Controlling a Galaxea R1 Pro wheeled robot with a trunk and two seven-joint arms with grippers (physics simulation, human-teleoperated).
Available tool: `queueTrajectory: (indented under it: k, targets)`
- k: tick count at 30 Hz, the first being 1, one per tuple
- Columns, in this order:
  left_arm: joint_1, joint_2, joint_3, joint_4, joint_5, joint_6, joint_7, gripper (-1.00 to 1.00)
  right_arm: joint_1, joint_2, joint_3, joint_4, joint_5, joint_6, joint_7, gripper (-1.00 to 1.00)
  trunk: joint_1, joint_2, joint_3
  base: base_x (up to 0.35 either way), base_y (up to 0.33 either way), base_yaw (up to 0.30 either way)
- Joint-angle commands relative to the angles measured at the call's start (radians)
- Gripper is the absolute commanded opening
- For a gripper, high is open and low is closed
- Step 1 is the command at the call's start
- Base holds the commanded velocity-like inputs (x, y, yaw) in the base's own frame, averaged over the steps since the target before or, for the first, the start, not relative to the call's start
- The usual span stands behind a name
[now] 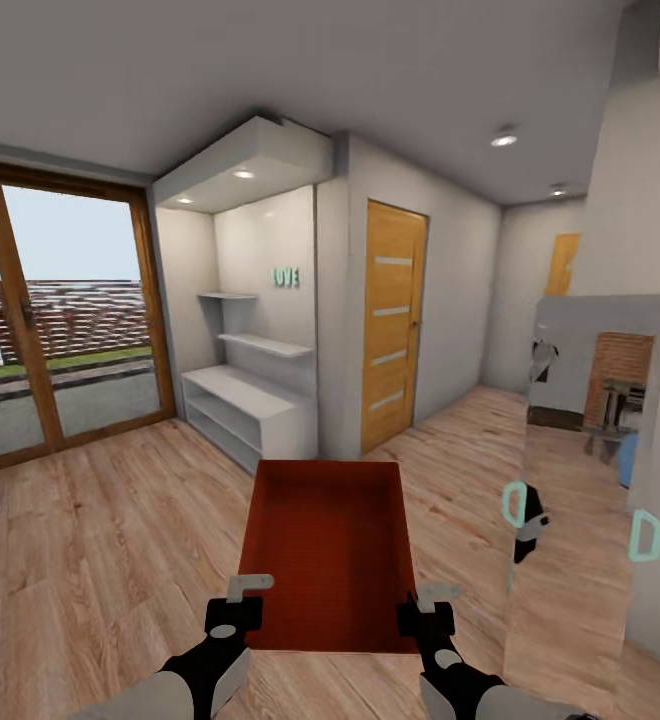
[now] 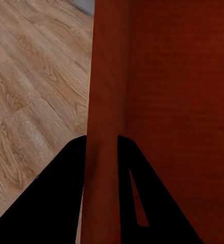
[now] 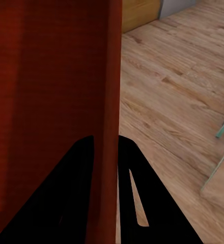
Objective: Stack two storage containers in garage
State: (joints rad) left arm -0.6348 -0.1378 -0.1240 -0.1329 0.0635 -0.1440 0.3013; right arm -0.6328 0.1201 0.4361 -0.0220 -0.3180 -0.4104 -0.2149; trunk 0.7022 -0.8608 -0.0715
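I carry one red-orange open-top storage container (image 1: 330, 545) in front of me above the light wood plank floor (image 1: 100, 540). My left gripper (image 1: 242, 600) is shut on its left wall near the close corner, and my right gripper (image 1: 422, 608) is shut on its right wall. In the left wrist view the red wall (image 2: 104, 127) runs between the two black fingers (image 2: 56, 198). The right wrist view has the container's right wall (image 3: 108, 127) pinched between black fingers (image 3: 152, 198) in the same way. The container is empty inside.
Ahead stands a white shelf unit (image 1: 245, 400) in an alcove, with a wooden door (image 1: 392, 320) to its right. A corridor runs back on the right toward another orange door (image 1: 562, 265). Glass patio doors (image 1: 60, 320) fill the left wall. A mirrored panel (image 1: 585, 480) stands close at right.
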Motion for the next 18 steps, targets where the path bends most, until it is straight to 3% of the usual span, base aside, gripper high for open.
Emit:
queueTrajectory:
  k: [1,18]
  targets:
    - [-0.002,0.0,0.055,-0.002,-0.008,-0.006,0.013,-1.0,0.0,0.001,-0.016,0.001,0.004,0.002,0.0,-1.0,0.001,-0.001,-0.002,0.325,0.0,0.0]
    - [-0.002,0.0,0.055,-0.002,-0.008,-0.006,0.013,-1.0,0.0,0.001,-0.016,0.001,0.004,0.001,0.0,-1.0,0.001,-0.001,-0.002,0.325,0.0,-0.023]
